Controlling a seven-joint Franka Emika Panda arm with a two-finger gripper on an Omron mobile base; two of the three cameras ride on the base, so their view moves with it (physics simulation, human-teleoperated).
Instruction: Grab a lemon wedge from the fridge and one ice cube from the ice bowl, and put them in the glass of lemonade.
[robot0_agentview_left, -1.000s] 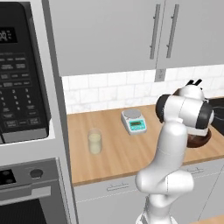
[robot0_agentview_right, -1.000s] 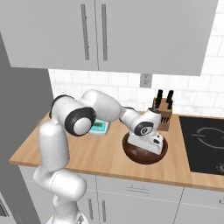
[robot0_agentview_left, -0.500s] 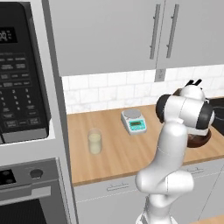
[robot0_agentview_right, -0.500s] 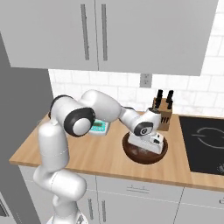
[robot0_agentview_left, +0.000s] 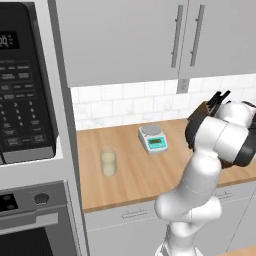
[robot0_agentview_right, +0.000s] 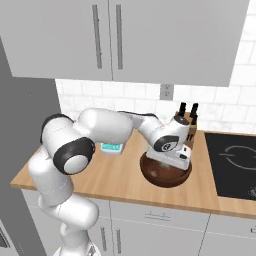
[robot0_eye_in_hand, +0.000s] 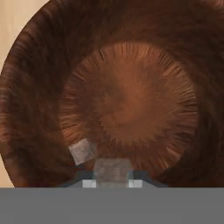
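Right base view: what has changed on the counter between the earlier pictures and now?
Nothing visibly moved. The hand stays down in the brown bowl, and the glass of lemonade and the scale stay in place. The hand view now shows an ice cube between the fingertips.

Grey cabinets (robot0_agentview_left: 150, 35), white-tiled wall (robot0_agentview_left: 120, 107)

Gripper (robot0_agentview_right: 172, 161) fingertips hidden inside the wooden bowl (robot0_agentview_right: 150, 174), centre frame; the grip cannot be judged. Microwave (robot0_agentview_left: 22, 85) cut off at the left edge.
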